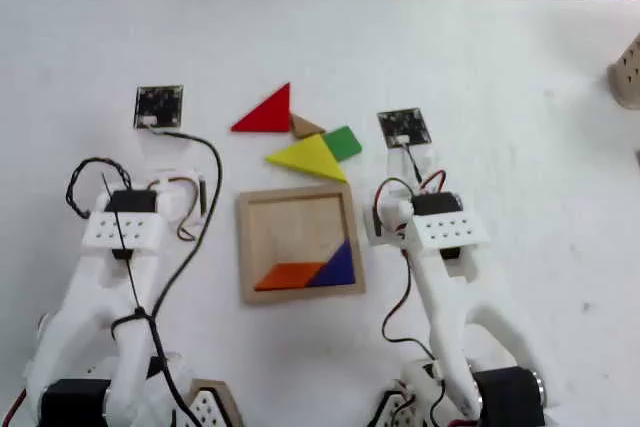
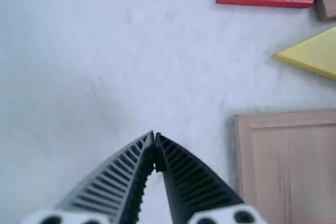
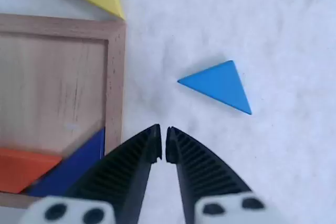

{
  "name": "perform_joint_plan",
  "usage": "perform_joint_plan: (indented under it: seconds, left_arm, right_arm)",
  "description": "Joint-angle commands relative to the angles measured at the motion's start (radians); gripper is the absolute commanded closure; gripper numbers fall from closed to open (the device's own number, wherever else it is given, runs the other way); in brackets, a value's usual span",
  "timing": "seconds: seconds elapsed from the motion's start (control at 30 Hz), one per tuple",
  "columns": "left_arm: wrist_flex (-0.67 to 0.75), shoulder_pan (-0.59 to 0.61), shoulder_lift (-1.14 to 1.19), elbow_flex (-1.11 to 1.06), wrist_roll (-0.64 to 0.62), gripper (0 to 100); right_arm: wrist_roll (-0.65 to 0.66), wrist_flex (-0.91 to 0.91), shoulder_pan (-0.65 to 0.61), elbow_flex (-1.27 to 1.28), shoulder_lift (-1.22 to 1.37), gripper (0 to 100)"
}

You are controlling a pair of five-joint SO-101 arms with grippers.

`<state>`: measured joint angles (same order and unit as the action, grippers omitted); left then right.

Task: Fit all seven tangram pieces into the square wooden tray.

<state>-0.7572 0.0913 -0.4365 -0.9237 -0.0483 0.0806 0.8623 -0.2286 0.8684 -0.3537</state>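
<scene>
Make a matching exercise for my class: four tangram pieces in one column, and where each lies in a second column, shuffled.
Pieces
1. red triangle
2. orange piece
3. light blue triangle
4. yellow triangle

Places
A. in the tray, against the dark blue piece
B. outside the tray, by the right gripper
C. just past the tray's far rim
D. farthest back from the tray, beside the brown piece

Pairs: 1-D, 2-A, 3-B, 4-C
</scene>
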Motion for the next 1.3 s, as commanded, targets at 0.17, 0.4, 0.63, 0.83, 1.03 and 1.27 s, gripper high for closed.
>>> perform_joint_plan:
  seconds: [0.17,0.4,0.63,0.83,1.03,1.27]
  left_arm:
    - [0.021,-0.012,-0.036,0.002,0.009,98]
    - [0.021,-0.012,-0.035,0.002,0.009,98]
    - [0.021,-0.012,-0.035,0.002,0.009,96]
    - [0.021,-0.005,-0.033,0.0,0.003,86]
    - [0.021,-0.005,-0.033,0.002,0.002,86]
    - [0.023,-0.005,-0.033,0.006,0.003,94]
  right_arm:
    - [-0.006,-0.016,-0.016,-0.052,0.002,97.4]
    - [-0.005,0.038,-0.099,-0.052,0.002,97.8]
    - [-0.003,0.038,-0.099,-0.058,0.002,97.4]
    - [-0.005,0.073,-0.07,-0.112,0.012,97.4]
    - [-0.006,0.068,-0.062,-0.112,0.012,97.4]
    - [-0.011,0.053,-0.068,-0.187,0.016,97.4]
